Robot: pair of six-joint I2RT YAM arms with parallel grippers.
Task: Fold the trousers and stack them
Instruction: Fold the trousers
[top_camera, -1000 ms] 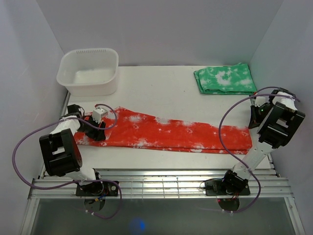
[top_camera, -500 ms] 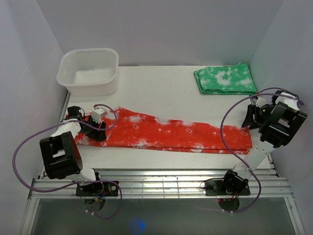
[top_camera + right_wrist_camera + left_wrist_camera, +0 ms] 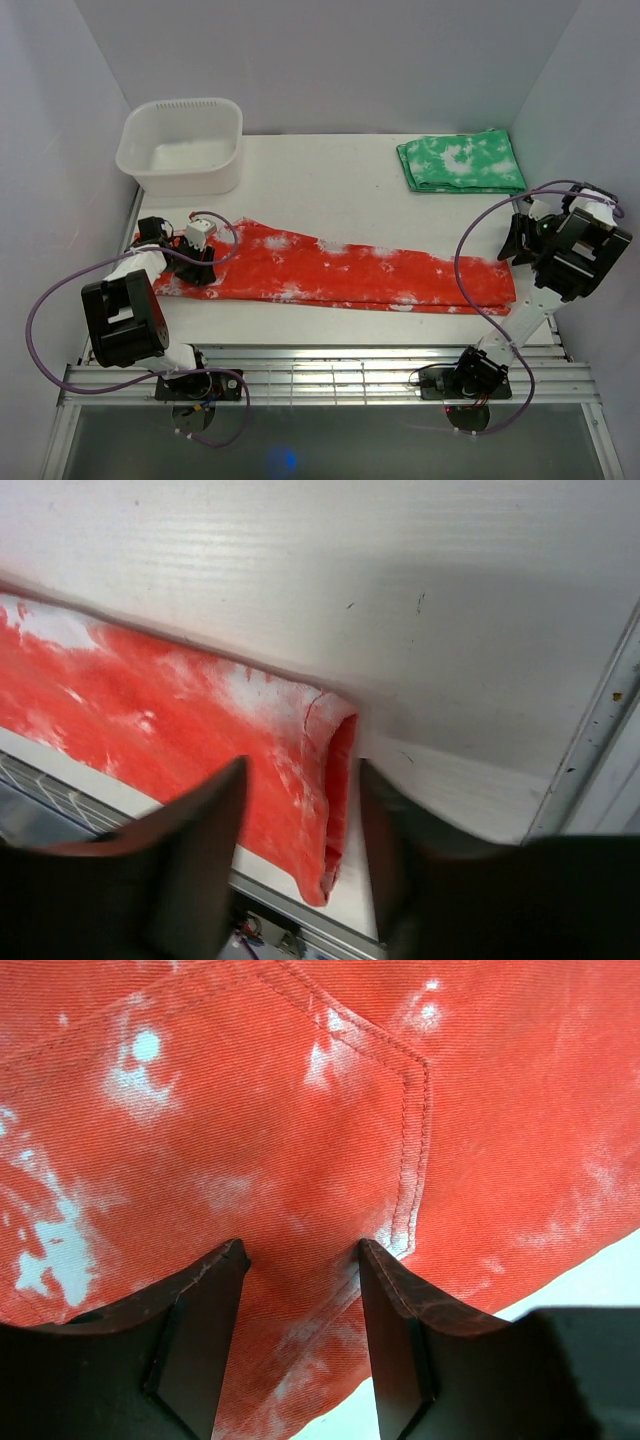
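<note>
Left wrist view is almost filled by the trousers (image 3: 300, 1110), so their edges are cut off on three sides and only a sliver of white table (image 3: 590, 1280) shows at the lower right. My left gripper (image 3: 300, 1260) has its two dark fingers (image 3: 205, 1300) spread apart, tips down at the cloth. I cannot tell whether they press into it. The fabric is a ribbed twill, red-orange with white blotches, crossed by a double-stitched seam that turns a corner.

From the right wrist, my right gripper (image 3: 300, 780) shows only as two blurred dark shapes, parted, hanging over the hem end of the trousers (image 3: 200, 720), where a leg opening gapes as a dark red slot. Nothing is between those fingers.

From above, the trousers (image 3: 340, 270) lie in a long, flat band across the table (image 3: 330, 190). My left gripper (image 3: 200, 262) and arm cover part of the wide end, and my right gripper (image 3: 515, 245) sits just beyond the narrow end. A rounded white plastic basin (image 3: 182, 145) stands far left, and a folded green cloth (image 3: 460, 162) lies far right.
</note>
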